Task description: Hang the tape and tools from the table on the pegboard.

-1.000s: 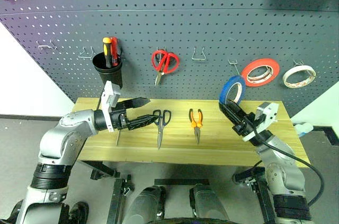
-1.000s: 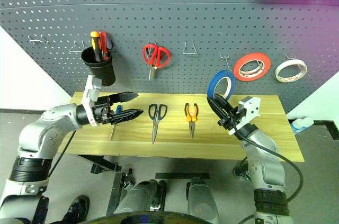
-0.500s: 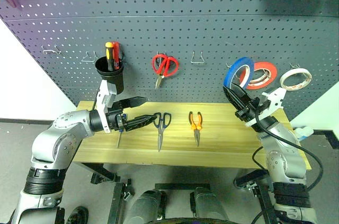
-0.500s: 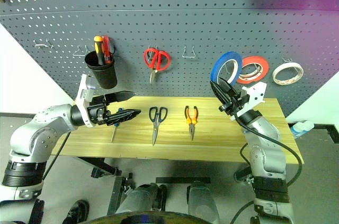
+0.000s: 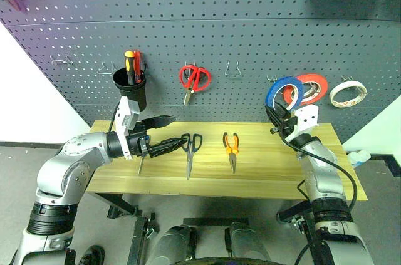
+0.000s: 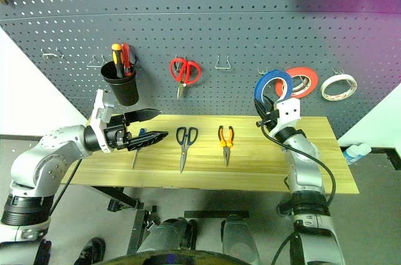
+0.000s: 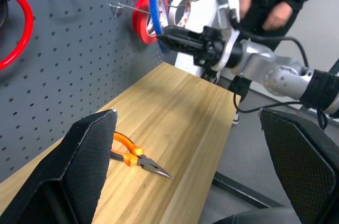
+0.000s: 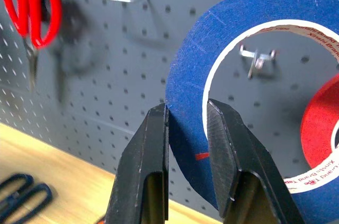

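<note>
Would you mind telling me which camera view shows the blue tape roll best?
The right wrist view: the blue tape roll looms close, the right gripper pinching its band, an empty hook visible through its core. Both eye views show it small near the pegboard; the left wrist view shows it edge-on.

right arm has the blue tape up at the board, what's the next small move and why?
Probably ease the blue tape forward so its core slips over the bare hook seen through its hole. The right tool is shut on the roll's wall, and the roll hangs just short of the pegboard, beside the red roll.
</note>
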You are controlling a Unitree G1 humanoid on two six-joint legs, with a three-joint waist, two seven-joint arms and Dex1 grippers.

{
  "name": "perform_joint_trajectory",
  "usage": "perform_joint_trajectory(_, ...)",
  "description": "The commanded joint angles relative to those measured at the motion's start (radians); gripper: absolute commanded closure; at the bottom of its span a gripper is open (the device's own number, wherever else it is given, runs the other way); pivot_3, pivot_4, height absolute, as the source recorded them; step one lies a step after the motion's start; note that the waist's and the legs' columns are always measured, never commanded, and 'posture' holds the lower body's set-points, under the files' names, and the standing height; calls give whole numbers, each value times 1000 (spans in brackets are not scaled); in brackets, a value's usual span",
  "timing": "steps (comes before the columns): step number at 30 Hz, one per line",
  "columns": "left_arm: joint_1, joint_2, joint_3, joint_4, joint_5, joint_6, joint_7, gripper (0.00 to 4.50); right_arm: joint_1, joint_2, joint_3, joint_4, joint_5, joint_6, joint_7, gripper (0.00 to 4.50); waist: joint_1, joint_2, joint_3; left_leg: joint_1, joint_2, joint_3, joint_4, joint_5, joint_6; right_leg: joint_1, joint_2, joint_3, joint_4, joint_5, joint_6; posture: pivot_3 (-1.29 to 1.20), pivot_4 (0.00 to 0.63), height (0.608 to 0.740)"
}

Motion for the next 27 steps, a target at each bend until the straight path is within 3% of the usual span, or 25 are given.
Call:
perform_joint_trajectory(1,2,13,22,-41,-22,-4,7,0,-71,5,3,79,-4,-65,8,3836,-1,0,0,2,0,0,0,0,0,2,0,0,0,0,0,-88,42,740)
perform_joint_trajectory(2,5,14,21,-41,-20,-5,8,0,-89,3,2,114,-9,-76,5,3121,-1,0,0,5,0,0,-1,0,0,5,0,0,0,0,0,-88,42,740)
perform_joint_trajectory(11,22,16,24,-57,-29,-2,22,0,-139,-3,2,258,-10,-152,30,134,2,0,0,8,0,0,-1,0,0,8,0,0,0,0,-1,-80,42,740)
perform_joint_trajectory(21,23,15,10,-40,-10,-22,15,0,44,-6,13,7,164,37,251,42,1,0,0,8,0,0,-1,0,0,8,0,0,0,-1,-1,-106,47,740)
perform_joint_trajectory(23,25,15,15,-31,-1,-33,18,0,88,-10,22,-94,182,133,231,42,1,0,0,8,0,0,-1,0,0,8,0,0,0,-1,-1,-112,55,740)
perform_joint_trajectory(27,51,35,26,-10,27,-64,7,0,124,5,65,-217,81,287,57,42,-4,1,0,8,1,0,-1,-1,0,7,0,1,0,-2,-3,-115,65,740)
